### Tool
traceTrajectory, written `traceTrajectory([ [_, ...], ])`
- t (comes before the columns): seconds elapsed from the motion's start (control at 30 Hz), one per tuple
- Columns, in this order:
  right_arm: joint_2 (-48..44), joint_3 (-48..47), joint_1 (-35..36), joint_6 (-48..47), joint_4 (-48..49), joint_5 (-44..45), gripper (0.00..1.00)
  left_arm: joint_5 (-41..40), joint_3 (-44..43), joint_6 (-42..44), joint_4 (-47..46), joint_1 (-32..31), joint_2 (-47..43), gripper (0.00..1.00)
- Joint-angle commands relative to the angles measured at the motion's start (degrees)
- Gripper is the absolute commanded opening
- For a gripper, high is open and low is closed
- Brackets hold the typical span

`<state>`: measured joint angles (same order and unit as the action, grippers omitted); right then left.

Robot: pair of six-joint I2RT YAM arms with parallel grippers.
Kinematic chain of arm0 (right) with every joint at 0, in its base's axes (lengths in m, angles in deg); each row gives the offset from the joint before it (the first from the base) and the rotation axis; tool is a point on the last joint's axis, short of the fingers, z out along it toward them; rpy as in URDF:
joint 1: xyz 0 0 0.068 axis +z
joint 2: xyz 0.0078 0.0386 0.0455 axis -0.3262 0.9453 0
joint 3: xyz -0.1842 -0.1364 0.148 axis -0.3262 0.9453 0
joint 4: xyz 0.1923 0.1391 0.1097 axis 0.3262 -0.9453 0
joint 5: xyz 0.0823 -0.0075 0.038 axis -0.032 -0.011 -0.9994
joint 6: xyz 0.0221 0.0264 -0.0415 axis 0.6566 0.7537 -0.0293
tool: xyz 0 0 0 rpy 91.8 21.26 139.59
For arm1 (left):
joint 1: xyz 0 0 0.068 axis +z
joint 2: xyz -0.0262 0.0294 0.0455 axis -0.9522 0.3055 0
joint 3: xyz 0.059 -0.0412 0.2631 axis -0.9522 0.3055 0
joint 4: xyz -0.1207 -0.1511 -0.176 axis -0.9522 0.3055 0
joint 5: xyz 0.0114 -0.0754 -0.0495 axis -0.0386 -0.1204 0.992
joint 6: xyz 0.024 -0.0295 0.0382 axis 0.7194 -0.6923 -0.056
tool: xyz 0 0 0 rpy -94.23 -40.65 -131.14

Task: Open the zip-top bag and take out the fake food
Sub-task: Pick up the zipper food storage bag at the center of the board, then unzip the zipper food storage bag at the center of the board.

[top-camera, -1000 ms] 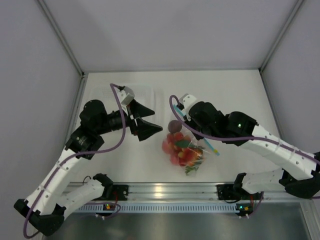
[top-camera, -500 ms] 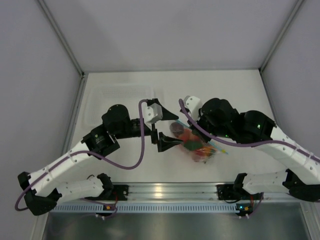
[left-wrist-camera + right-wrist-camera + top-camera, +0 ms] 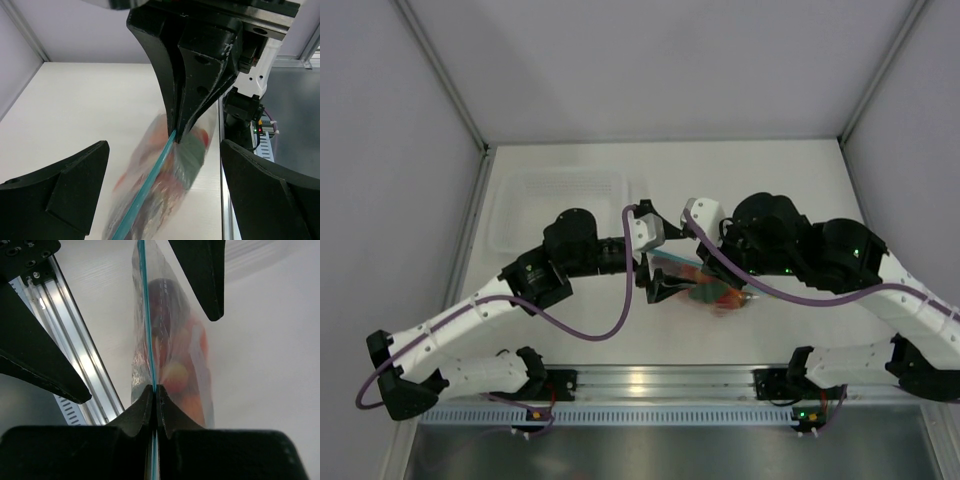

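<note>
Item: bag (image 3: 175, 340), clear, teal strip (image 3: 148, 315) apparently sealed, food (image 3: 172, 375) inside.
Location: over the counter (image 3: 790, 190), between the two arms; whether its lower end touches the counter cannot be told.
State, right pincer (image 3: 154, 390): clenched partway along the strip, nipping it edge-on.
State, left pincer (image 3: 161, 150): released, fingers (image 3: 65, 185) spread wide, one on either side of the bag, touching neither face.
Axis: the strip runs straight away from the right pincer and passes between the left fingers.
Judgement: the left arm is nearer the free stretch; closing there would likely need to catch one lip only, not both walls.
</note>
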<state>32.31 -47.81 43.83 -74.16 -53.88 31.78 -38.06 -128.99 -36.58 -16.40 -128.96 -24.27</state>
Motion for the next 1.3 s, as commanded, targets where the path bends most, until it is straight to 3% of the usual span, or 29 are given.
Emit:
traceTrajectory([
  [0.0,-0.04,-3.74,1.2,-2.31,0.77,-1.36,0.0,0.19,-1.24,1.82,-3.47,-0.9,-1.44,0.99],
  [0.13,0.14,-4.53,1.29,-2.75,1.91,-1.54,0.0,-0.42,-0.71,1.83,-3.03,-0.99,-0.31,0.99],
  [0.23,0.49,-5.49,1.29,-3.1,1.65,-1.63,0.0,0.28,-1.06,1.3,-2.07,-1.08,1.28,0.92],
  [0.3,1.11,-5.93,1.29,-3.1,1.3,-1.63,0.0,0.37,-1.15,1.12,-1.71,-1.08,2.07,0.82],
  [0.33,1.37,-6.11,1.29,-3.01,0.52,-1.54,0.0,0.37,-1.06,0.95,-1.54,-1.08,2.16,0.71],
  [0.5,1.81,-6.55,1.29,-3.36,0.25,-3.83,0.0,0.02,-1.32,1.29,-0.66,-1.17,2.33,0.69],
  [0.63,1.29,-6.37,1.29,-3.63,0.95,-3.12,0.0,0.37,-1.67,1.21,0.31,-1.17,2.25,0.27],
  [0.83,1.02,-6.02,1.29,-3.54,2.18,-2.42,0.0,-0.68,-1.06,0.86,1.1,-1.08,2.33,0.0],
  [1.1,-1.96,0.02,1.29,-3.19,6.04,-2.94,0.0,-2.88,-1.76,1.74,1.1,-1.08,-0.04,0.0],
  [1.17,-3.36,2.31,1.29,-2.93,8.76,-3.3,0.06,-3.59,-2.29,1.65,1.19,-1.08,-0.39,0.0],
  [1.23,-5.74,5.74,1.38,-2.57,11.57,-4.26,0.22,-3.94,-2.9,1.65,1.45,-1.17,-0.83,0.0],
  [1.27,-7.4,7.67,1.29,-2.22,12.37,-5.22,0.23,-3.51,-2.9,1.73,1.8,-1.17,-1.44,0.0],
])
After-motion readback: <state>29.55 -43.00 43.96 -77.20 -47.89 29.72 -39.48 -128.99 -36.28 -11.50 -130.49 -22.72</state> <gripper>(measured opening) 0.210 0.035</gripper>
